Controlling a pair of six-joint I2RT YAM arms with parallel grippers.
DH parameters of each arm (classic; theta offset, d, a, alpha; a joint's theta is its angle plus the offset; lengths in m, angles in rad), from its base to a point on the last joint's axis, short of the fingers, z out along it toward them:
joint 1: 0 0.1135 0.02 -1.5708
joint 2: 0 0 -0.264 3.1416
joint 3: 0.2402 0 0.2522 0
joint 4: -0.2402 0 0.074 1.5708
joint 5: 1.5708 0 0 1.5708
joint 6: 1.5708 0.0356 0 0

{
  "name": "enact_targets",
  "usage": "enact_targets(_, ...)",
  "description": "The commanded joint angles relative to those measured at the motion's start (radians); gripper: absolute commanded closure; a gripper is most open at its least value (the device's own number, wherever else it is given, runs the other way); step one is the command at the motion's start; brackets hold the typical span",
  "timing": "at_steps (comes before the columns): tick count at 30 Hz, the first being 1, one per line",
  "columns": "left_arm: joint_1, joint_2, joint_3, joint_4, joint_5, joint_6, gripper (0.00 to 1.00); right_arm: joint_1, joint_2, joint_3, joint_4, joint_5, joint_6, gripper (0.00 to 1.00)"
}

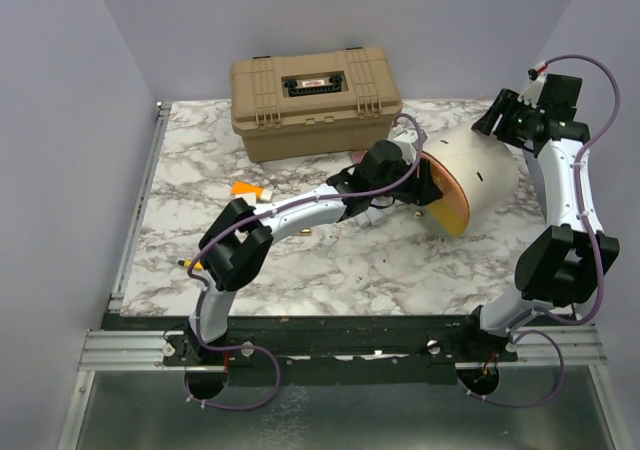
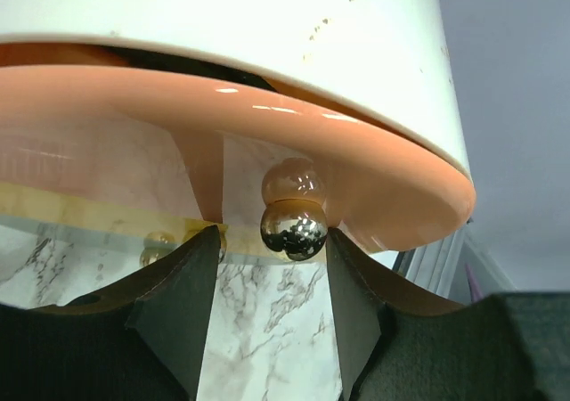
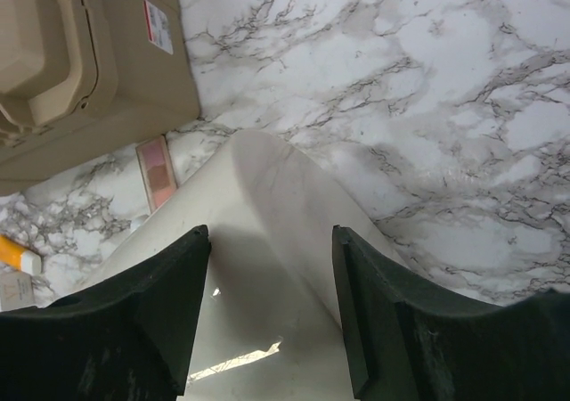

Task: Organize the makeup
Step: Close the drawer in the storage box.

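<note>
Cream leatherette with a glossy orange rim: this is the round pouch, lying on its side at the right of the white marble-patterned table. The skin of the pouch is smooth and a little shiny, and it curves like a drum.

My left gripper is at the orange rim. Its black jaws are parted, and a small polished metal ball hangs between them. The ball is close against one finger and has a clear gap to the other, so I see no grasp on it. My right gripper is over the cream back of the pouch, also released. I cannot tell if the fingers touch the pouch.

The makeup I can see lies loose on the table to the left of the pouch. A small orange tube and a short pale tube are just beside the left forearm. A flat pink rectangular palette is between the pouch and the tan ribbed plastic hard case, which stands closed at the far edge.

The front half of the table is open for moving. A grey metal rail runs along the left edge. Plain lilac walls close the left, the back and the right.
</note>
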State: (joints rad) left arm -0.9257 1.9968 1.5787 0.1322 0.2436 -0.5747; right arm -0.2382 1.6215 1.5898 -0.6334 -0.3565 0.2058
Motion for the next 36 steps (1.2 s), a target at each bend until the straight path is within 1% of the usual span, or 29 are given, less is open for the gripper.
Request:
enact_targets(1, -0.020, 0.052, 0.055, 0.021, -0.007, -0.038, 0.46, 0.012, -0.029, -0.054, -0.088, -0.094, -0.008, 0.40)
enact_targets(5, -0.025, 0.096, 0.112, 0.026, -0.019, -0.093, 0.46, 0.012, -0.045, -0.065, -0.083, -0.112, 0.004, 0.40)
enact_targets(8, -0.025, 0.119, 0.149, 0.021, 0.003, -0.111, 0.45, 0.011, -0.055, -0.064, -0.088, -0.097, 0.001, 0.39)
enact_targets(10, -0.025, 0.101, 0.117, 0.021, 0.022, -0.100, 0.42, 0.012, -0.059, -0.052, -0.110, -0.060, -0.007, 0.39)
enact_targets(14, -0.025, 0.015, 0.007, 0.021, -0.015, -0.056, 0.40, 0.012, -0.076, -0.030, -0.111, -0.029, -0.015, 0.37)
enact_targets(18, -0.026, -0.054, -0.050, 0.002, -0.039, 0.003, 0.33, 0.011, -0.075, 0.033, -0.135, -0.019, -0.032, 0.34)
enact_targets(20, -0.025, -0.071, -0.063, 0.000, -0.052, 0.026, 0.32, 0.011, -0.075, 0.062, -0.128, 0.002, -0.039, 0.30)
enact_targets(22, -0.026, -0.061, -0.057, 0.003, -0.034, 0.029, 0.31, 0.012, -0.055, 0.103, -0.118, 0.034, -0.051, 0.27)
enact_targets(26, -0.025, -0.052, -0.034, -0.013, -0.024, 0.041, 0.31, 0.012, 0.061, 0.301, -0.248, 0.108, -0.094, 0.27)
enact_targets(28, -0.025, -0.066, -0.048, -0.016, -0.026, 0.049, 0.31, 0.012, 0.074, 0.345, -0.257, 0.139, -0.094, 0.27)
enact_targets(30, -0.025, -0.089, -0.079, -0.020, -0.029, 0.066, 0.31, 0.011, 0.036, 0.326, -0.197, 0.089, -0.088, 0.25)
enact_targets(32, -0.026, -0.114, -0.124, -0.021, -0.037, 0.085, 0.31, 0.011, -0.019, 0.304, -0.152, 0.001, -0.062, 0.25)
enact_targets(34, -0.025, -0.127, -0.171, -0.018, -0.043, 0.099, 0.30, 0.012, -0.064, 0.268, -0.126, -0.135, -0.028, 0.25)
enact_targets(36, -0.025, -0.130, -0.208, -0.011, -0.050, 0.103, 0.30, 0.012, -0.116, 0.195, -0.096, -0.290, 0.004, 0.26)
